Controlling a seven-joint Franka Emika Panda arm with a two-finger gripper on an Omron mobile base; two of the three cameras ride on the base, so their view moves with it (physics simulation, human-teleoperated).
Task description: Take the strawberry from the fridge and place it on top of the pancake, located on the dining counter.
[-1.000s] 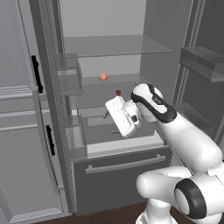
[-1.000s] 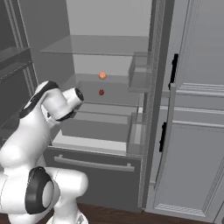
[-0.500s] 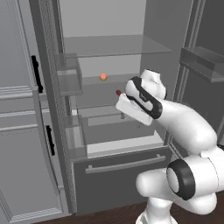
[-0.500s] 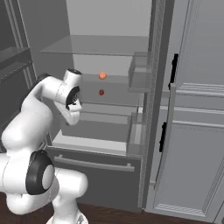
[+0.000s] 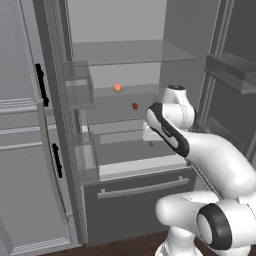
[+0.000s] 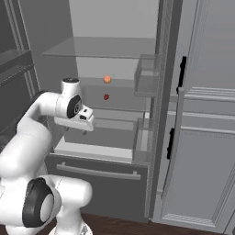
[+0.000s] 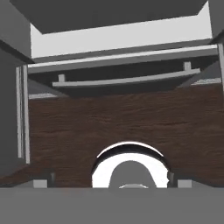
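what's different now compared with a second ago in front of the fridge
The arm has drawn back from the fridge, and its hand has turned to face down at the floor. Nothing was grasped. The strawberry and the orange fruit stayed on their shelf, and the doors stayed open.

Strawberry (image 5: 134,106): tiny, rounded, red; resting on a glass shelf deep inside the fridge, low and just right of an orange fruit.
Fridge (image 5: 125,150): tall, dark grey; both doors swung open, pale grey interior, glass shelves, door bins, bottom drawer shut with bar handle.
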